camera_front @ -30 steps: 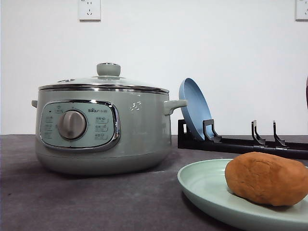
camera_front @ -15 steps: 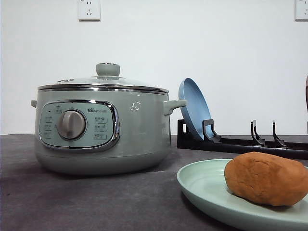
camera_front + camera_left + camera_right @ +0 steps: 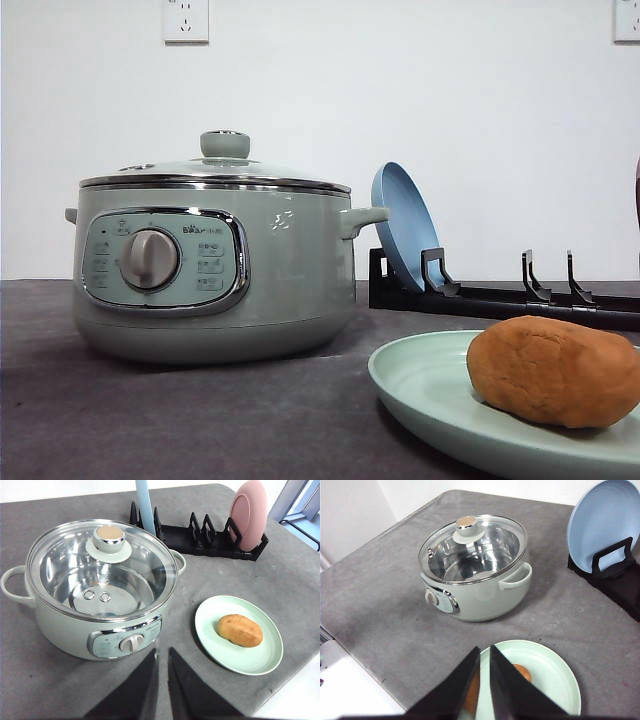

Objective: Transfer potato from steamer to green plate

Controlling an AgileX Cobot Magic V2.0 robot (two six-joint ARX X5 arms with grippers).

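Bench: a grey, felt-like bench (image 3: 50, 690) carries everything here.
Steamer: the big round sage-green electric steamer (image 3: 290, 290) stands on the bench with its knobbed glass lid (image 3: 107, 540) on; through the glass the steel pot looks bare.
Rack: a black slotted dish rack (image 3: 200, 537) sits behind the steamer, holding a round blue plate (image 3: 405, 225) on edge and, farther along, a pink plate (image 3: 250, 512).
Green plate: the wide, shallow mint-green plate (image 3: 260, 660) lies flat on the bench beside the steamer, apart from it.
Potato: the orange-brown oval potato (image 3: 240, 630) lies on the green plate, a little off centre.
Left tool (image 3: 162, 655): above the bench just in front of the steamer's dial, fingers nearly pressed together, holding nothing.
Right tool (image 3: 484, 652): above the green plate's near rim, fingers nearly together, empty.
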